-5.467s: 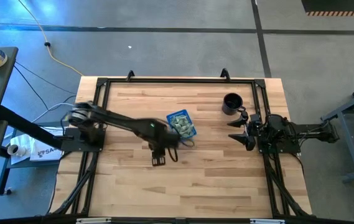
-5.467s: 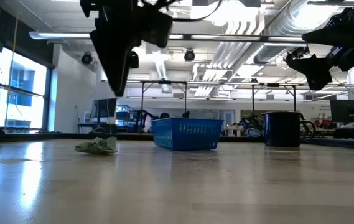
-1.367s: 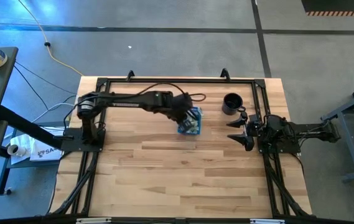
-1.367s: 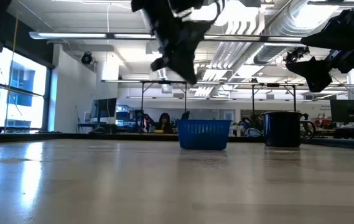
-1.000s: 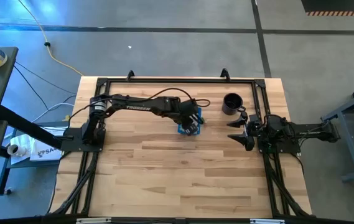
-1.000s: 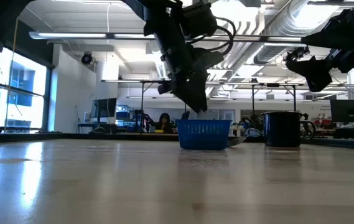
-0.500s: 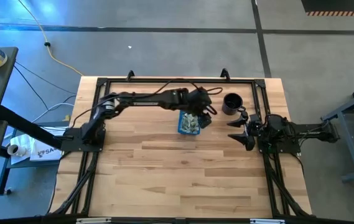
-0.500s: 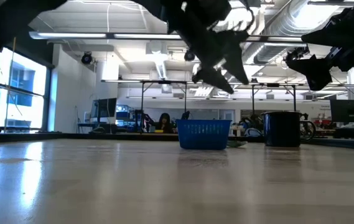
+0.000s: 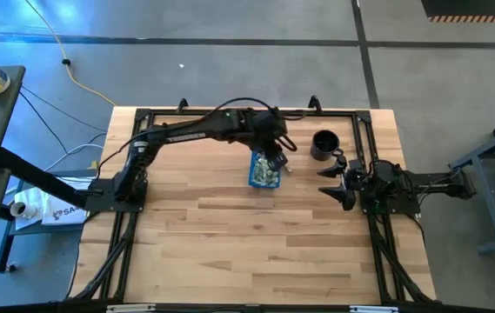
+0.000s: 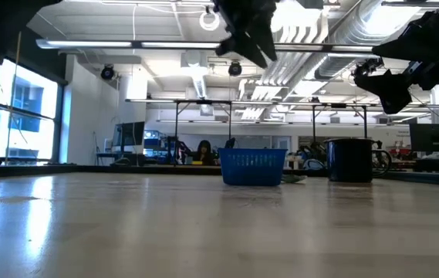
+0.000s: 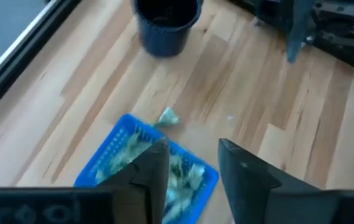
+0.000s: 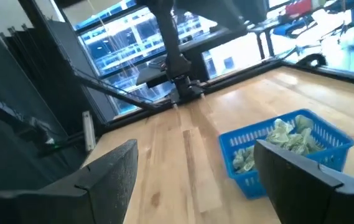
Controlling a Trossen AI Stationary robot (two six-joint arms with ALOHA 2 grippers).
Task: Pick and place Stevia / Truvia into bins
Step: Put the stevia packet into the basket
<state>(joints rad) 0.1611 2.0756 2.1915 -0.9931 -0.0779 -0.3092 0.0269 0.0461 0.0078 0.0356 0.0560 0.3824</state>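
Wooden tabletop (image 9: 230, 235) carries blue tray (image 9: 264, 170) heaped with packets (image 11: 178, 169); one packet (image 11: 168, 116) lies outside, beside it. Left tool (image 11: 192, 171) hovers above tray, fingers apart, empty. Right tool (image 9: 331, 182) waits open near mug (image 9: 323, 144).

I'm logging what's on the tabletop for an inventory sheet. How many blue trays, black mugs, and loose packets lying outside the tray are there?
Blue tray: 1
Black mug: 1
Loose packet on the table beside the tray: 1
Total: 3
The packets heaped inside the tray are too jumbled to count.
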